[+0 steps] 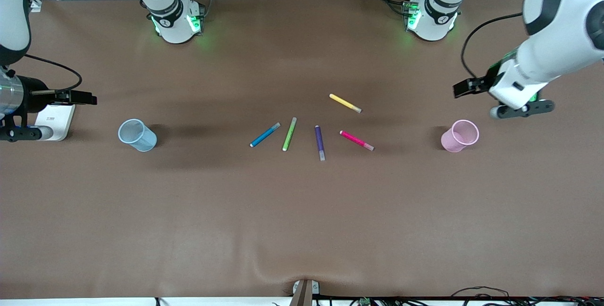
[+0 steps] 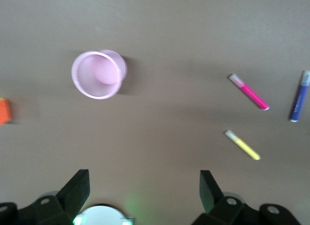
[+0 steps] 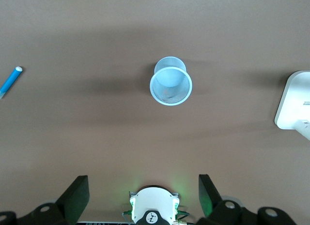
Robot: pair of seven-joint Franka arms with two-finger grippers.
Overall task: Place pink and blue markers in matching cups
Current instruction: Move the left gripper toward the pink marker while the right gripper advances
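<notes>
Five pens lie fanned mid-counter point(image 1: 302, 211): blue marker point(image 1: 264, 135), green pen point(image 1: 289, 134), purple pen point(image 1: 320, 142), pink marker point(image 1: 356, 140), with the yellow pen point(image 1: 345, 103) farther from the front camera. The blue cup point(image 1: 137, 135) stands toward the right arm's end and the pink cup point(image 1: 459, 136) toward the left arm's, each well apart from the pens with bare counter between. The left tool point(image 2: 145, 186) hangs up near the pink cup, fingers apart and holding nothing; the right tool point(image 3: 144, 188) hangs by the counter's edge near the blue cup and a white box point(image 1: 54, 122), also spread and unladen.
</notes>
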